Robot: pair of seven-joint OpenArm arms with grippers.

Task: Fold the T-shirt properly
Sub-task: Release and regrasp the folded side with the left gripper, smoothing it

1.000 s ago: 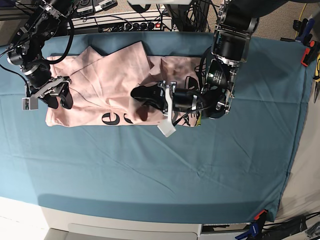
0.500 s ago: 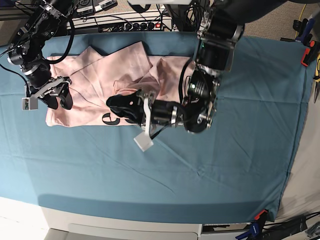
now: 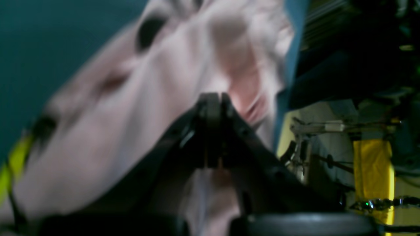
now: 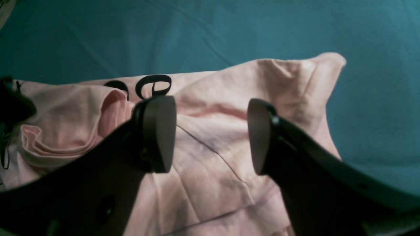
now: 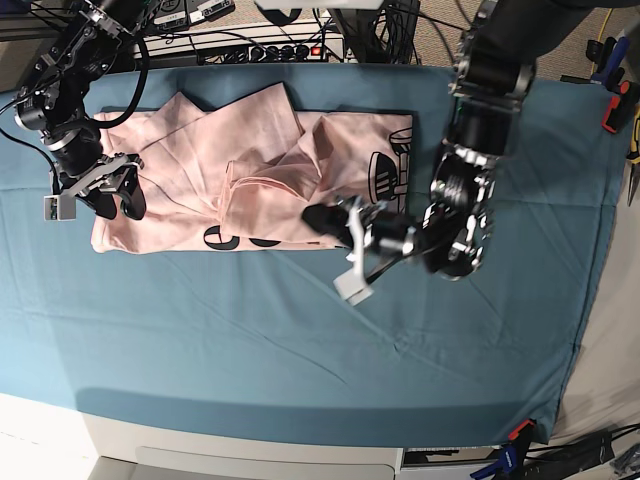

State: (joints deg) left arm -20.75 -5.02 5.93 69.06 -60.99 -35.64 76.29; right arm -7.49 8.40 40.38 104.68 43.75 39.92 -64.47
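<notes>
As seen from the front in the base view, begins with a pale strip (image 5: 260,450) along the near edge, then runs into the teal cloth (image 5: 250,350) spread over the table. Beyond, can see the left end effector (image 5: 312,216) reaching in from the view's right, well above the middle of the T-shirt (image 5: 180,190), with a white part (image 5: 351,287) angled down on its near side. Can find its fingers brought together, blurred in the left wrist view; cannot tell whether caught on any fabric. Past that, can follow the pale pink T-shirt lying across the far half of the teal cloth, rumpled and partly folded. Shows black lettering (image 5: 222,238) along the near edge, a raised, doubled-over flap (image 5: 262,185) near the middle and a flatter panel (image 5: 370,145) toward the view's right. Can also pick out a yellow-green patch (image 3: 16,157) at the shirt's edge in the left wrist view. On the view's left, can see the right end effector (image 4: 211,134) above the T-shirt, spread wide, holding nothing, with pink fabric visible between its fingers. Farthest back, can make out dark cables (image 5: 235,52) behind the shirt.
</notes>
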